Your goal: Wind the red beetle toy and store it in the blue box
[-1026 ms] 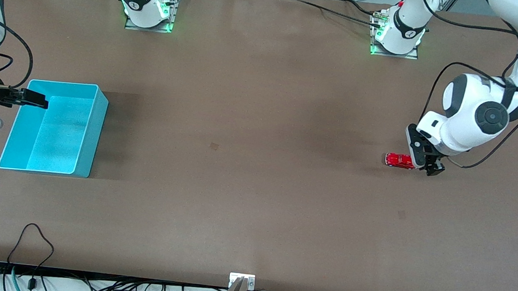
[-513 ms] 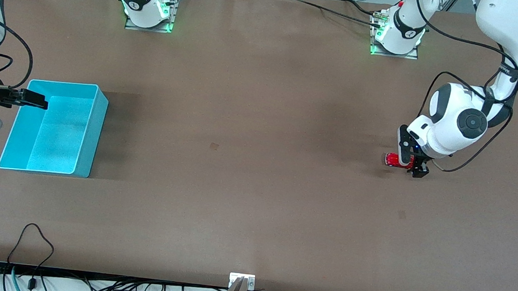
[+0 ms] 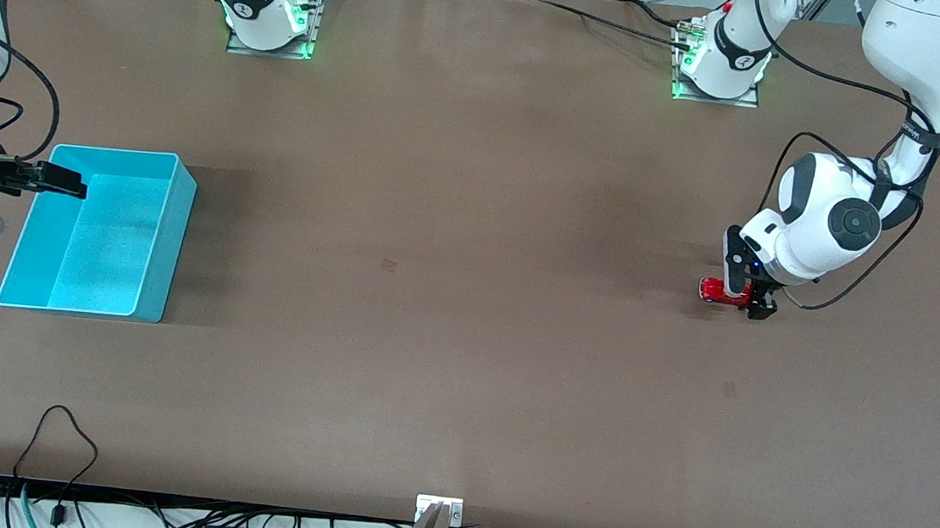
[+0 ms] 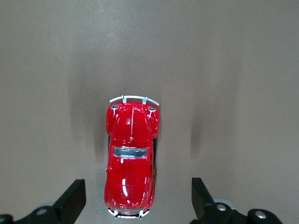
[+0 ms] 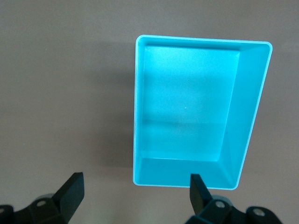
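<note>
The glossy red beetle toy [image 3: 719, 291] sits upright on its wheels, well apart from the empty blue box [image 3: 98, 229].

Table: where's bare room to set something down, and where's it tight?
The whole brown stretch between the blue box and the red beetle toy is bare, as is the strip along the camera-side edge. Tight spots: the toy, straddled by the open left gripper, and the box's end wall, where the open right gripper waits above.
</note>
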You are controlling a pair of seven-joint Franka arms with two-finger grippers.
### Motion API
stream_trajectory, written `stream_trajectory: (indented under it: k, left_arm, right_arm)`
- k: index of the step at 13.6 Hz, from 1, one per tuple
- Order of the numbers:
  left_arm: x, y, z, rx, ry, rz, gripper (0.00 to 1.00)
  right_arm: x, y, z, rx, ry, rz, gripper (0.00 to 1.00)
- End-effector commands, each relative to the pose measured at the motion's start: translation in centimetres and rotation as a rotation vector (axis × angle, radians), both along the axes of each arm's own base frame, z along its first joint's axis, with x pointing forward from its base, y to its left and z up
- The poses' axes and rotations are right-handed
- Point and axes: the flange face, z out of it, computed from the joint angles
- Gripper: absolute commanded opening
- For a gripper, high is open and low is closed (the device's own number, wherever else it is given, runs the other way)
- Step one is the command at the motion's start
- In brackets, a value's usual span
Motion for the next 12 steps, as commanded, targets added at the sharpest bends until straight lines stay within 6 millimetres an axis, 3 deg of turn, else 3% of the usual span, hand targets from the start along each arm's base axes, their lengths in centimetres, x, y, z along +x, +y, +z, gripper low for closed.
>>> stream_trajectory:
  k: [1, 2, 3, 12]
  left_arm:
    - [-0.2, 0.3, 0.2, 0.004, -0.010, -0.023, 0.90]
    - [-0.2, 0.3, 0.1, 0.004, -0.010, -0.023, 0.78]
    - [-0.1, 0.3, 0.1, 0.003, -0.021, -0.024, 0.76]
    - [0.1, 0.1, -1.0, -0.003, -0.047, -0.028, 0.72]
  right_arm:
    - [-0.5, 0.0, 0.1, 0.002, 0.004, 0.001, 1.00]
    - [-0.5, 0.0, 0.0, 0.002, 0.006, 0.001, 1.00]
    - [-0.7, 0.0, -0.1, 0.003, 0.007, 0.001, 1.00]
    - [-1.6, -0.4, -0.9, 0.008, 0.027, -0.010, 1.00]
